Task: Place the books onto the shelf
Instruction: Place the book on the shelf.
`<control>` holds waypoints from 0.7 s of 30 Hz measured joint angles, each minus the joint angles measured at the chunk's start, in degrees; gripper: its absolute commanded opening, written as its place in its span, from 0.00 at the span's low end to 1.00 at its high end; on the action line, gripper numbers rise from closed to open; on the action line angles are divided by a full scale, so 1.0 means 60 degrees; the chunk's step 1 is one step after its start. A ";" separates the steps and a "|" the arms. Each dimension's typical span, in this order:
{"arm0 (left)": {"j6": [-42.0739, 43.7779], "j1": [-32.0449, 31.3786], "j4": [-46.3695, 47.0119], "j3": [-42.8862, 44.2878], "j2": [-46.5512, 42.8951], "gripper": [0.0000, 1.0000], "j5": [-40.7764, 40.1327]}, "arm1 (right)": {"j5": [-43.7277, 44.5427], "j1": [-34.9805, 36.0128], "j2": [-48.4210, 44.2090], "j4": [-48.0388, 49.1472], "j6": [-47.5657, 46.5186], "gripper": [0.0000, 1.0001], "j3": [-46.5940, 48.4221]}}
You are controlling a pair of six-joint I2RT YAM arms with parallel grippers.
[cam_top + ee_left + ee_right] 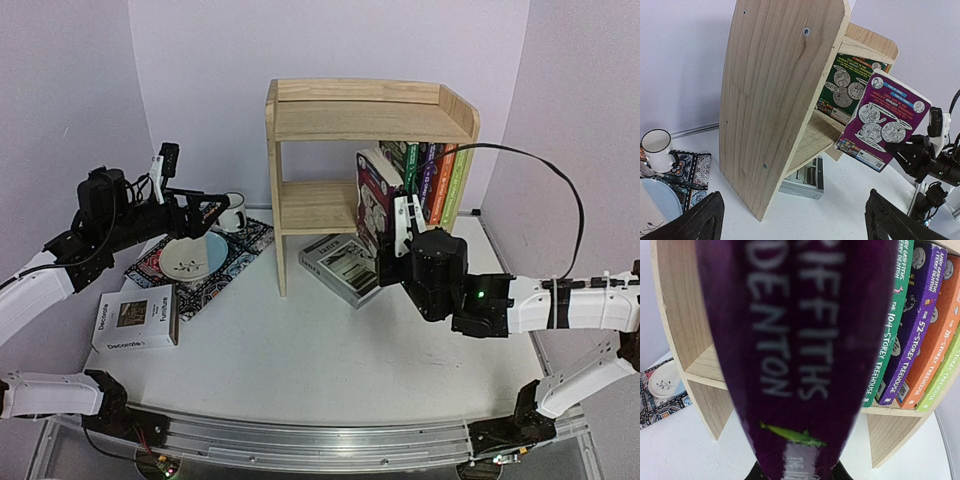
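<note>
So the right gripper (402, 222) has its fingers pinched narrow on a glossy dark purple paperback (372, 200). It's held upright with a slight tilt, just in front of the lower tier of the bare pine shelf (360, 118). Can't tell if it's touching the board.

Four slim paperbacks stand at the right end of that tier: green (892, 325), purple (912, 325), orange (940, 340) and light green (950, 370).

A bigger grey-white book (340, 268) lies flat on the table by the shelf's foot, and the chunky white Decorate book (135, 318) lies flat near left.

The left gripper (208, 210) is spread wide with nothing in it, hanging over a round ceramic plate (192, 255) on a patterned placemat (225, 262).
</note>
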 measured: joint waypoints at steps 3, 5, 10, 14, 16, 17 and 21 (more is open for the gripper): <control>0.0000 0.0003 -0.0045 0.0000 0.0000 0.99 0.0000 | -0.0001 0.0000 0.0000 -0.0008 -0.0005 0.00 0.0011; 0.0004 0.0003 -0.0072 0.0000 0.0000 0.99 0.0004 | -0.0001 0.0000 0.0000 -0.0033 -0.0014 0.00 0.0047; 0.0007 -0.0001 -0.0152 0.0000 0.0043 0.99 0.0033 | -0.0001 0.0000 0.0000 -0.0273 -0.0070 0.00 0.0402; 0.0008 0.0003 -0.0196 0.0000 0.0146 0.99 0.0061 | 0.0036 0.0000 0.0000 -0.0496 -0.0072 0.00 0.0846; 0.0007 0.0003 -0.0213 0.0000 0.0170 0.99 0.0069 | 0.0064 0.0000 0.0000 -0.0597 -0.0069 0.00 0.1041; 0.0007 0.0003 -0.0214 0.0000 0.0176 1.00 0.0072 | 0.0077 0.0000 0.0000 -0.0616 -0.0066 0.00 0.1101; 0.0011 0.0003 -0.0216 0.0000 0.0193 0.99 0.0080 | 0.0125 -0.0018 0.0000 -0.0738 -0.0061 0.00 0.1140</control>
